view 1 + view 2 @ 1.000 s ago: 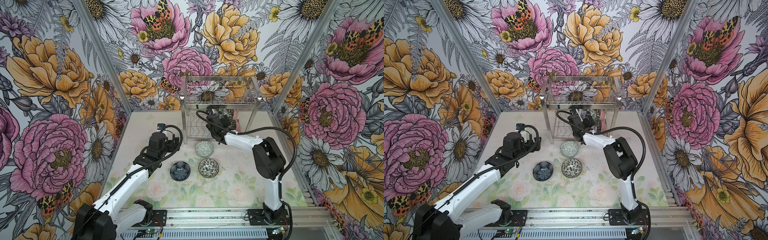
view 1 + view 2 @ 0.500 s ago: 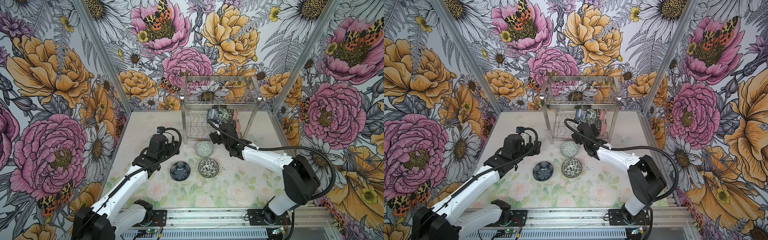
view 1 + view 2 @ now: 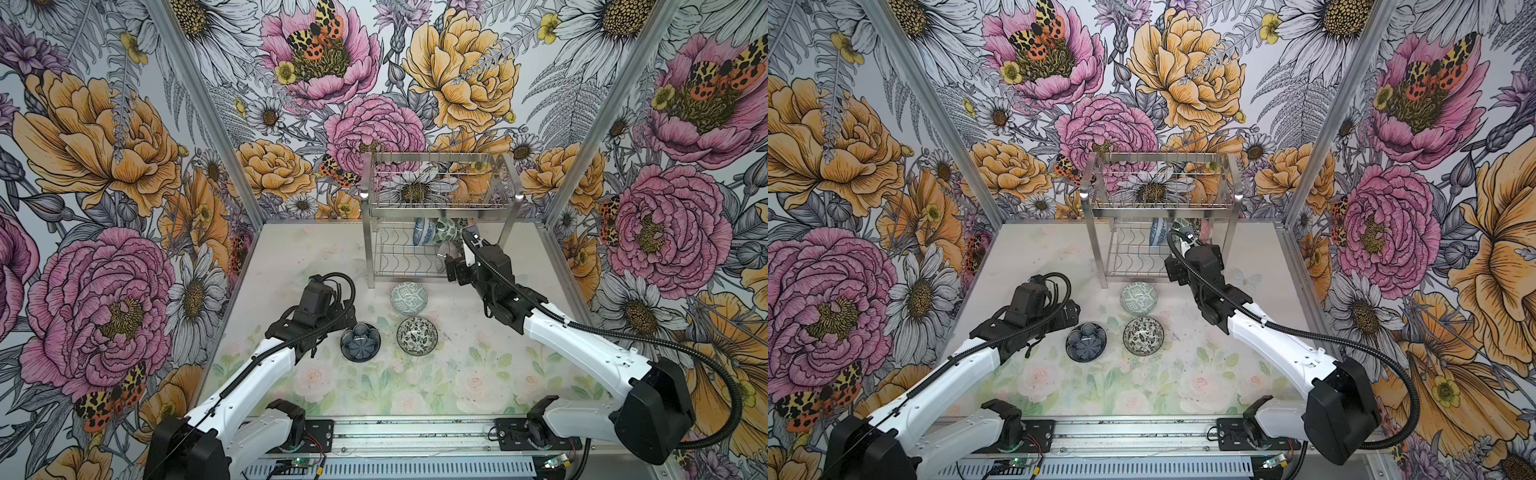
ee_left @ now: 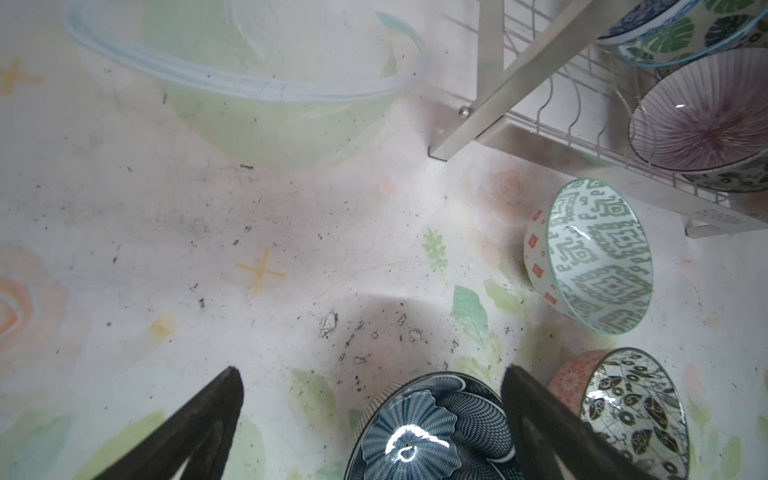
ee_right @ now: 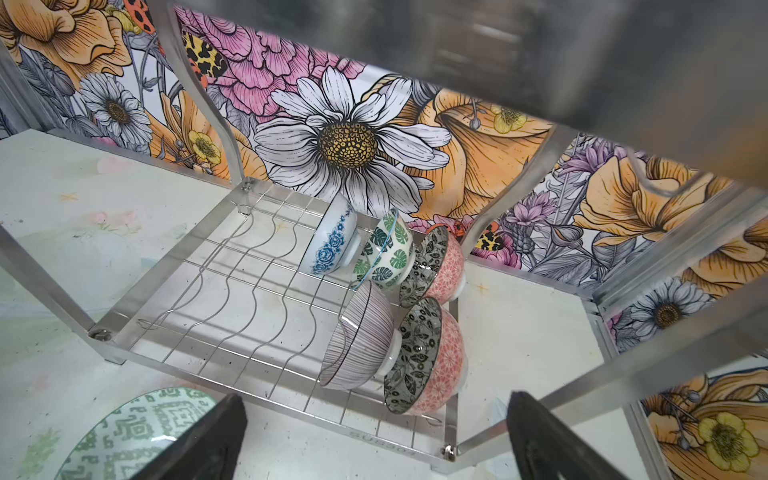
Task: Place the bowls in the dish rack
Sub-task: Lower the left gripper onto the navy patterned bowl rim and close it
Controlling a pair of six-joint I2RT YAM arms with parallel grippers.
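step: grabbing next bowl | left gripper [image 4: 370, 372]: fingers wide apart, empty; in a top view the dark blue bowl [image 3: 360, 342] sits just at its 5 o'clock | right gripper [image 5: 374, 399]: apart too, empty | dish rack [image 3: 440, 212]: 12 o'clock | tip: imo pinch one rim wall, go gently

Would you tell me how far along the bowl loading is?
Done: five patterned ceramic bowls sit in the steel wire dish rack's lower tier. In hand: nothing; the right hand and left hand are open, the left by the dark blue bowl. Left on the table: that bowl, the green-patterned bowl and the black-and-white floral bowl.
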